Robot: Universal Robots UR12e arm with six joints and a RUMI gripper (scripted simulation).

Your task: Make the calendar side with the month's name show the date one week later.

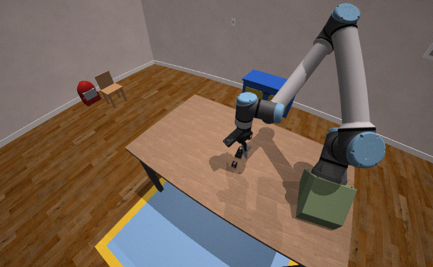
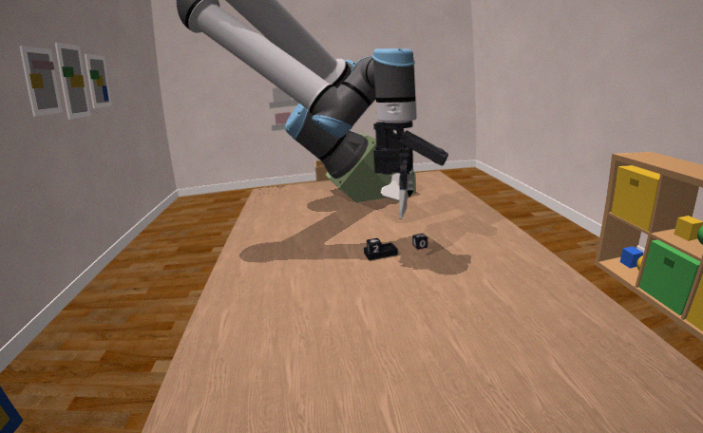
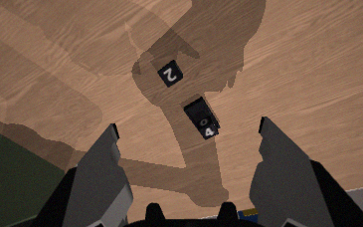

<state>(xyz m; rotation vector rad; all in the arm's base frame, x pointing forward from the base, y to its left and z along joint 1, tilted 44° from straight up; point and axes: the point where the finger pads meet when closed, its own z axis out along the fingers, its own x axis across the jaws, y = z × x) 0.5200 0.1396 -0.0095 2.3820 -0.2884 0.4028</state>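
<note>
The small black tray [image 1: 237, 155] [image 2: 388, 252] [image 3: 197, 107] lies on the table, its month name unreadable. One black cube [image 2: 373, 246] [image 3: 209, 132] sits at one end of it. This cube has a white 4 on top and a 0 on the side facing the tray's empty end in the wrist view; the exterior view shows an upright 2. The other black cube [image 1: 234, 164] [image 2: 420, 241] [image 3: 170, 74] stands apart on the table beyond the tray's empty end, with 2 on top and 0 towards the exterior camera. My gripper [image 2: 395, 204] [image 3: 186, 120] is wide open and empty above them.
The wooden table [image 1: 185, 132] [image 2: 343, 344] carries the arm's green base block [image 1: 326, 204] [image 2: 362, 185] at one end. A shelf [image 2: 604, 236] with coloured boxes stands beyond the table on the right in the exterior view. Arm shadows fall around the tray and cubes.
</note>
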